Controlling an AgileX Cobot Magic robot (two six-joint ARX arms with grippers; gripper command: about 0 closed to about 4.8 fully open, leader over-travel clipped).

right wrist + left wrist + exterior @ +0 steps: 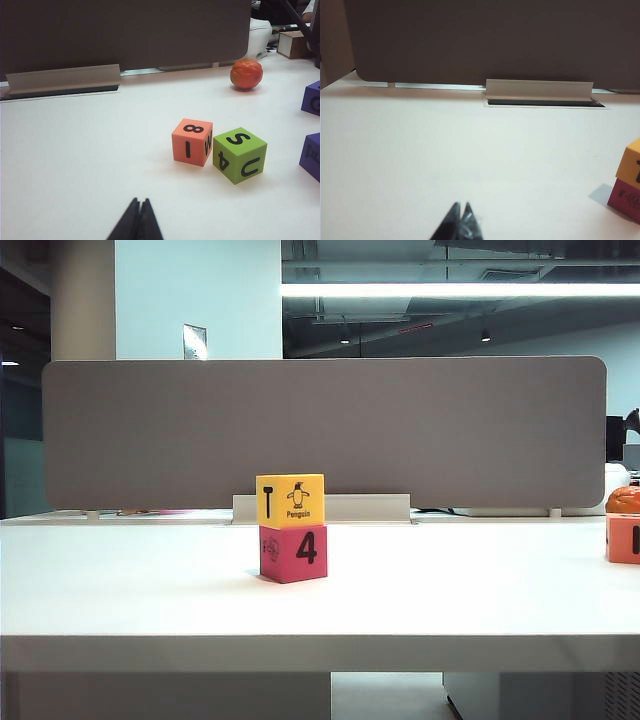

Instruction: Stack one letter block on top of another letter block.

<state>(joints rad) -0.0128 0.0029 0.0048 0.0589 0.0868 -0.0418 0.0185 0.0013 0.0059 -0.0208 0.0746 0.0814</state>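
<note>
The yellow penguin block (290, 500) sits squarely on top of the pink "4" block (294, 553) on the white table (120, 580). The left gripper (460, 208) hovers above the table, well clear of that stack, jaws clenched and empty. The right gripper (139, 202) is likewise clenched, empty, near the orange block (192, 141) and green block (239, 154).

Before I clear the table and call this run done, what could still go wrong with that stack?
1. The yellow penguin block sits slightly off-square on the pink 4 block; a table bump might tip it.
2. The left gripper is held shut above the table, well clear of the stack; a sideways swing could strike it.
3. The right gripper, shut, points toward the orange block and green block; moving forward could scatter them.
</note>
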